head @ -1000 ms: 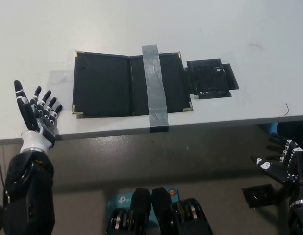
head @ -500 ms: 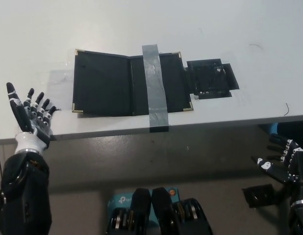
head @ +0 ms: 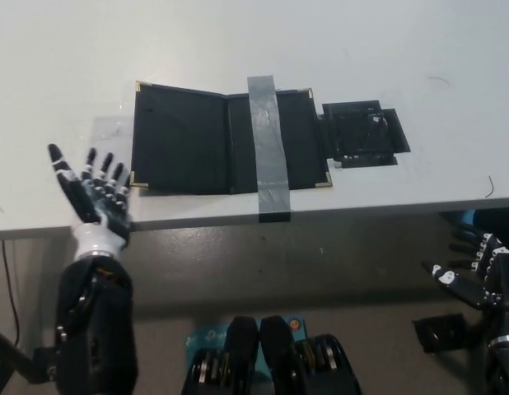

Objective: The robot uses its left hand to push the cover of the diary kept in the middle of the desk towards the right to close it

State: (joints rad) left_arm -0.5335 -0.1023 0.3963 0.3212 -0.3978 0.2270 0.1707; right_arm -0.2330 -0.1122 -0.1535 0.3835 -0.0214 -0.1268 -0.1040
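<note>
The black diary point(head: 189, 140) with gold corners lies open and flat in the middle of the white desk point(head: 238, 41). A grey tape strip point(head: 268, 144) runs across its right half down to the desk's front edge. My black left hand point(head: 94, 193) is open with fingers spread upward at the front edge. It sits just left of and below the diary's lower left corner, not touching the cover. My black right hand point(head: 477, 271) rests open below the desk at the lower right.
A black folded flap piece point(head: 361, 133) lies against the diary's right side. A teal box point(head: 207, 337) sits on the floor under the desk. A small black object point(head: 440, 333) is on the floor at the right.
The whole picture has shifted slightly, so the camera moved. My left hand has moved right along the desk's front edge, closer to the diary's lower left corner. The right hand is unchanged.
</note>
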